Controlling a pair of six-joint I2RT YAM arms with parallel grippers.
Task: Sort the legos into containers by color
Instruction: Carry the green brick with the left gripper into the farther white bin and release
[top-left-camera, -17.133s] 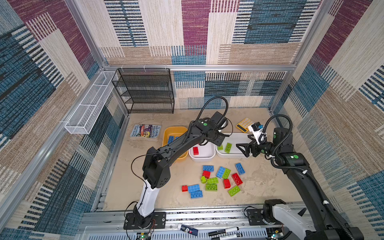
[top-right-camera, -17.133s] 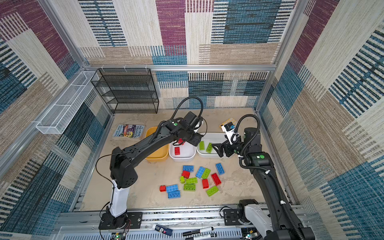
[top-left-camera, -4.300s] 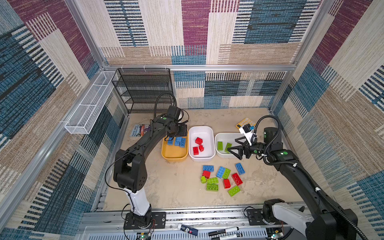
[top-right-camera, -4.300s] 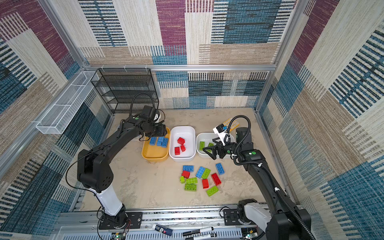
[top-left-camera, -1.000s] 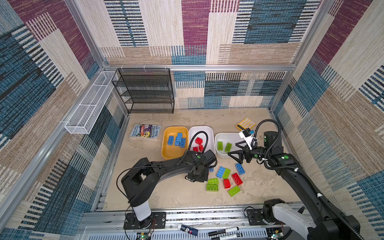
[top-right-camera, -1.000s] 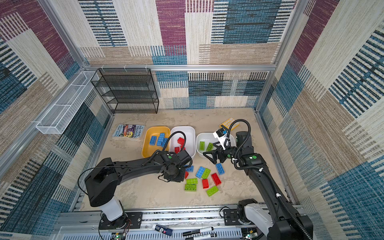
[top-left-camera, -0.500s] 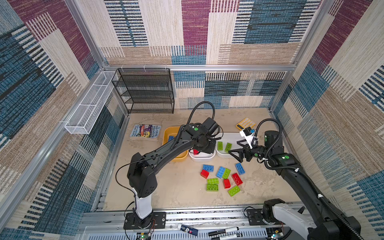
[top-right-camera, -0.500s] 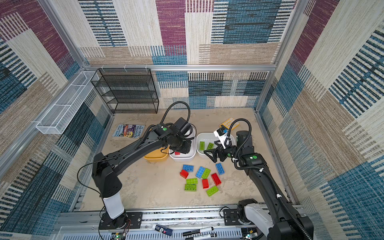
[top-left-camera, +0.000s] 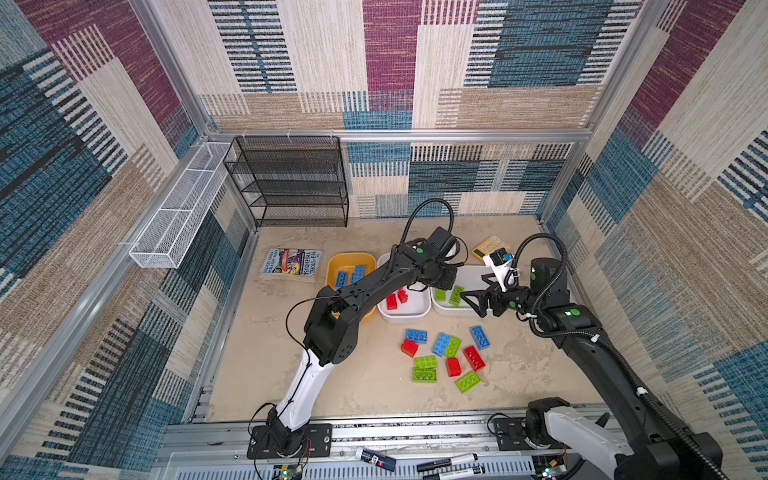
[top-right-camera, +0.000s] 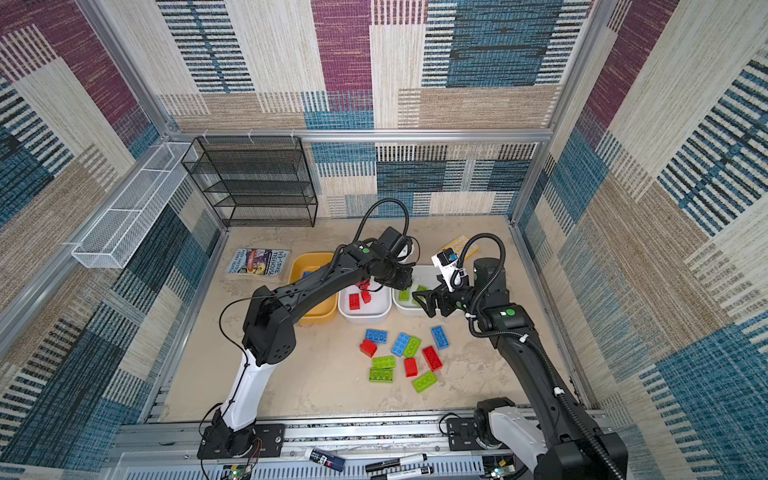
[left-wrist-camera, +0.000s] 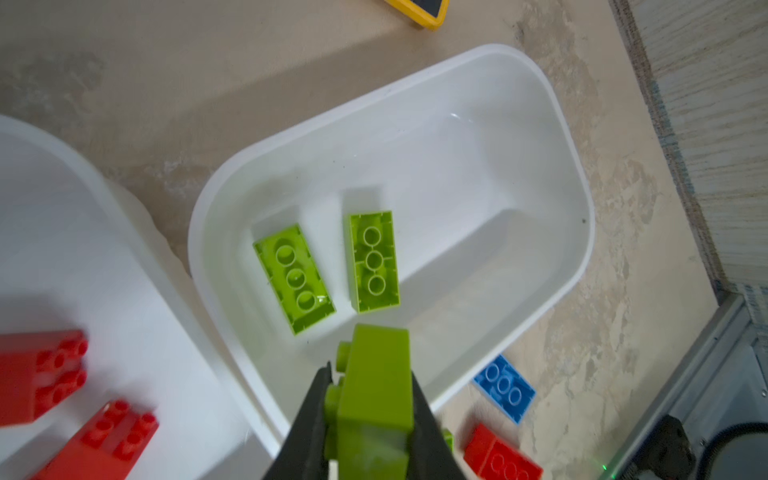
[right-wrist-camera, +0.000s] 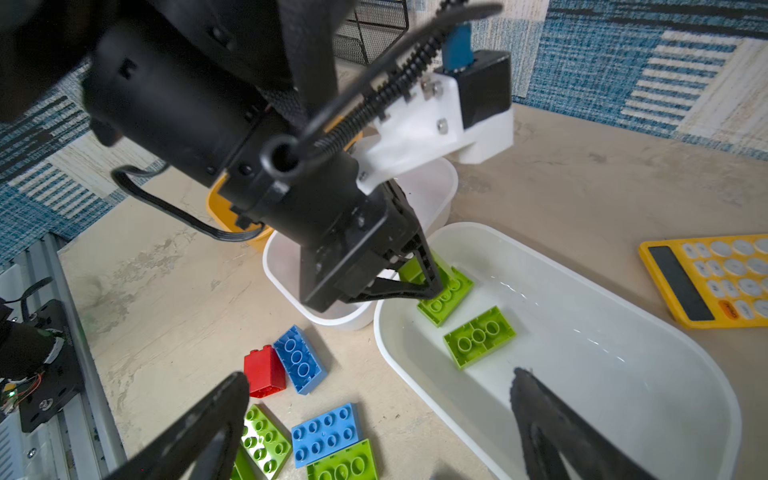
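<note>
The left tool (left-wrist-camera: 370, 370) is clamped on a lime green lego (left-wrist-camera: 376, 415) just above the rim of the white tub (left-wrist-camera: 579, 183) (two green legos (left-wrist-camera: 293, 278) lie inside). The right tool (top-left-camera: 473, 302) hangs beside that tub, spread wide and holding nothing. Loose legos (top-left-camera: 424, 368) lie on the surface (top-left-camera: 374, 395) near the tub.

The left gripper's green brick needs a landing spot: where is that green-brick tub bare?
The white plastic tub is bare in the half between its two lime green bricks and the end wall nearest the open right gripper. Crowded: the end beside the white tub holding red bricks.
</note>
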